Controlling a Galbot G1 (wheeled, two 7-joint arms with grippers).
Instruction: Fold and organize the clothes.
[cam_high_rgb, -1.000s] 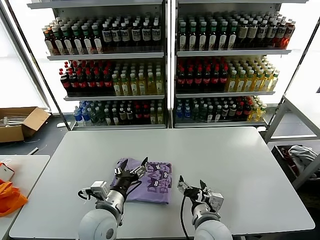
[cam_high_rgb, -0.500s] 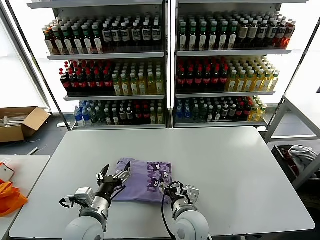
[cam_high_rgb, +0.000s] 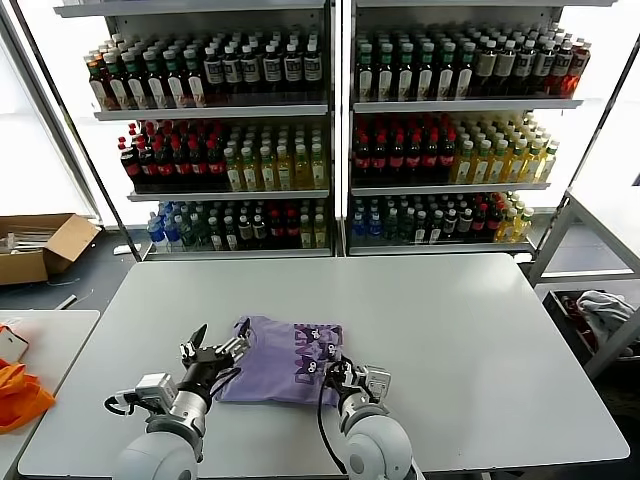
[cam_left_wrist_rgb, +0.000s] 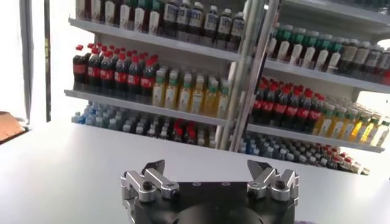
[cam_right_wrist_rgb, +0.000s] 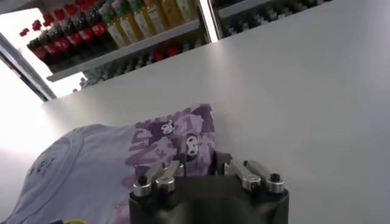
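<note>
Head view showed the two arms at the bottom of the frame, reaching up over the near edge of the white table (cam_high_rgb: 480, 330). The right gripper (cam_high_rgb: 340, 374), just right of bottom centre, sat at the lower right edge of the lavender shirt (cam_high_rgb: 285, 350), its fingers drawn in narrow at the printed part of the cloth; whether they actually pinched the fabric could not be told. From the right wrist view the same gripper (cam_right_wrist_rgb: 204, 172) had its two fingers close together with the shirt (cam_right_wrist_rgb: 97, 170) spreading away toward the lower left of that picture, dark purple cartoon faces printed on the part nearest the fingers, and the bare table (cam_right_wrist_rgb: 304, 85) filling the right half. The left gripper (cam_high_rgb: 212, 350), at lower left of the head view, hung just off the shirt's left edge with its fingers spread wide and nothing between them; the left wrist view confirmed that gripper (cam_left_wrist_rgb: 210, 179) held nothing, only tabletop ahead of it. The shirt lay folded in a rough rectangle in the lower middle of the head view, near the front of the table. Beyond the table, across the upper half, stood shelves (cam_high_rgb: 330, 110) packed with rows of bottles, and a cardboard box (cam_high_rgb: 40, 245) sat on the floor at the left edge.
</note>
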